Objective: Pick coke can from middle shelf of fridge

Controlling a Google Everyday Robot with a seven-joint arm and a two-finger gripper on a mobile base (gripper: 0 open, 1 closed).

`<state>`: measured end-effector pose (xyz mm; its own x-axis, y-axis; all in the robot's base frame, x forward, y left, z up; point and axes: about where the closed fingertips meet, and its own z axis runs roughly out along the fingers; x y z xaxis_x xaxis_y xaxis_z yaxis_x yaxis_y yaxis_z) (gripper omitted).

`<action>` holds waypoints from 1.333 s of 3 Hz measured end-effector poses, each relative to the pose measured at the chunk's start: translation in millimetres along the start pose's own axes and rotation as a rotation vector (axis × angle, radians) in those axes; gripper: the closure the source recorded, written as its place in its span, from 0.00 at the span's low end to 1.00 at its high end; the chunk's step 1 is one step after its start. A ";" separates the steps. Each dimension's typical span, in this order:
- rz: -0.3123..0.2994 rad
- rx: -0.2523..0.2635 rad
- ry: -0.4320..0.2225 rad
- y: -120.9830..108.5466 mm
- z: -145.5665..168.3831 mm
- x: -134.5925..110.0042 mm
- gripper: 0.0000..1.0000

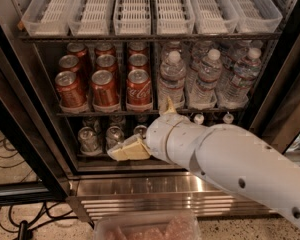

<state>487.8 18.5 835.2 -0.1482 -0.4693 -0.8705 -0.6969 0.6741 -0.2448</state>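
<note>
The fridge [35, 134] stands open in front of me. The coke can [139, 90], red with white script, stands at the front of the third lane on the middle shelf [90, 114]. Plainer red cans [104, 88] fill the two lanes to its left and the rows behind. My gripper [139, 129] is just below and slightly right of the coke can, in front of the shelf ledge. It is open and empty. One cream finger [125, 151] points left and down, the other [167, 106] points up beside the can's base.
Water bottles [172, 79] fill the right half of the middle shelf. White slotted trays [132, 9] sit on the shelf above. Small silver cans [89, 139] stand on the shelf below. A steel slatted base [140, 189], floor cables [5, 154] and a clear plastic container [145, 229] lie lower down.
</note>
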 end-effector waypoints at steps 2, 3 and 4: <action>0.175 0.184 -0.062 2.8 20.6 -4.8 0.00; 0.213 0.299 -0.074 -7.7 21.9 2.8 0.00; 0.206 0.440 -0.103 -39.5 12.8 8.7 0.00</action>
<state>523.0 -4.9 831.8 -0.1663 -0.2576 -0.9518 -0.2945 0.9342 -0.2013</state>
